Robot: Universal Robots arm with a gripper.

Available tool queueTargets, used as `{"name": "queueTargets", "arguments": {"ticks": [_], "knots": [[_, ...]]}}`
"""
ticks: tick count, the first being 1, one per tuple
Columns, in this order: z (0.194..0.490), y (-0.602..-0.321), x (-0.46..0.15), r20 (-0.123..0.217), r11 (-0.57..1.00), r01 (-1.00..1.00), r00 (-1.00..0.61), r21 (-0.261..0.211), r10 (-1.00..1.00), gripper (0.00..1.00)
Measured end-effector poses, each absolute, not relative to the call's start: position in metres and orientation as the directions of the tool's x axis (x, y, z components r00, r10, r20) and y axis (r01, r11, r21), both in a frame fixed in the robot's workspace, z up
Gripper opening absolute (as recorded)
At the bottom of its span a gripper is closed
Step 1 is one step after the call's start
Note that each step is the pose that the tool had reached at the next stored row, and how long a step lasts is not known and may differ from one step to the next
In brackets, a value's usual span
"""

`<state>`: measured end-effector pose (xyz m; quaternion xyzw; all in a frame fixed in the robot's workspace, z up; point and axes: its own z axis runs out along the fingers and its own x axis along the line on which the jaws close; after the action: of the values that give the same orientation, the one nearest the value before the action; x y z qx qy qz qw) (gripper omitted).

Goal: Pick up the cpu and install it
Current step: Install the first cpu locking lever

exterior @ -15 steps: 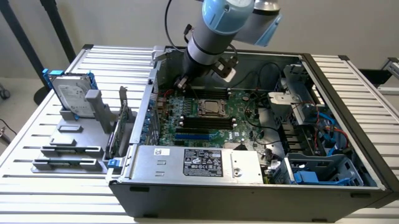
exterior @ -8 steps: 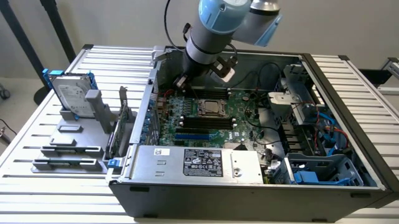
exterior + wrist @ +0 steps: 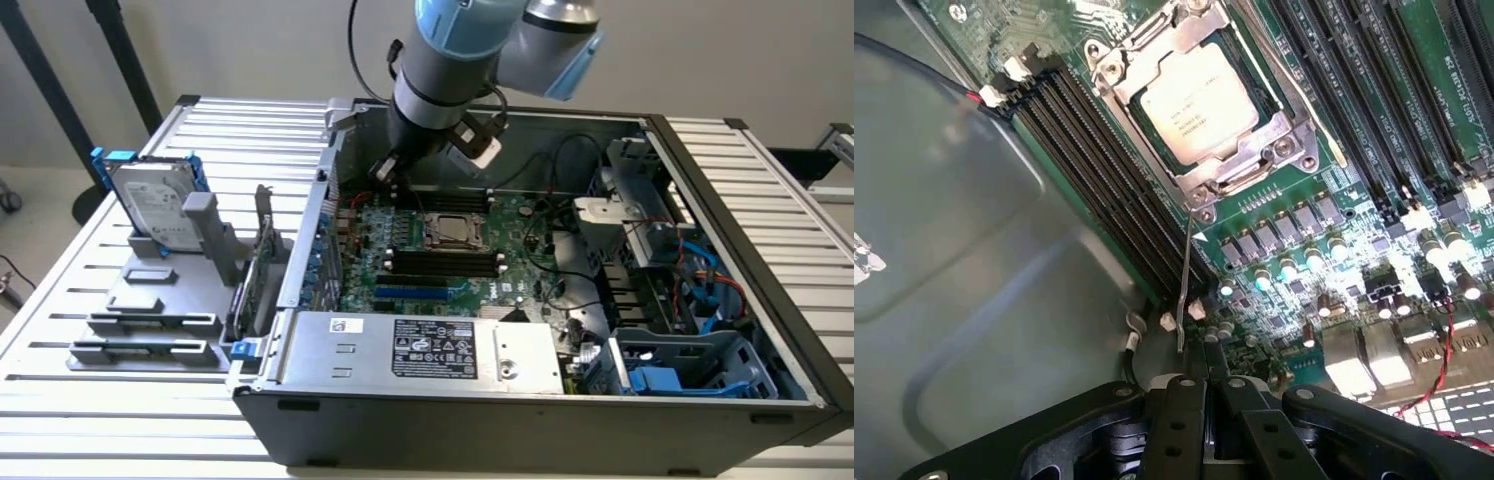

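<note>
From the exterior view, my arm reaches down into an open grey metal computer case [image 3: 747,250] that lies on the white slatted worktop [image 3: 80,400]. My end effector [image 3: 387,168] hangs over the far corner of the green motherboard [image 3: 514,285], towards the exterior view's left. The cpu [image 3: 451,228], a small flat square chip with a silver-grey metal top, sits in its socket in the middle of the board, near my end effector but apart from it. Outside the case, a large silver hard drive with blue brackets [image 3: 150,205] stands upright on a grey holder.

In the wrist view, my end effector [image 3: 1206,385] has its black fingers [image 3: 1179,425] pressed together. The cpu [image 3: 1199,105] lies flat in the socket, framed by a silver metal bracket [image 3: 1254,150]. A thin metal lever [image 3: 1185,280] runs from the socket towards my fingertips and ends just beside them; I cannot tell whether it touches. Long black memory slots [image 3: 1104,170] lie beside the socket
</note>
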<state>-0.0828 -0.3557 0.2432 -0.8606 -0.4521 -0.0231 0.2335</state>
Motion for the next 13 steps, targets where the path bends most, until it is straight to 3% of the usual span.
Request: {"name": "queueTargets", "arguments": {"ticks": [13], "knots": [[0.2430,-0.3551,-0.0817,0.349,-0.507,0.824,0.567,-0.253,0.746,0.11]]}}
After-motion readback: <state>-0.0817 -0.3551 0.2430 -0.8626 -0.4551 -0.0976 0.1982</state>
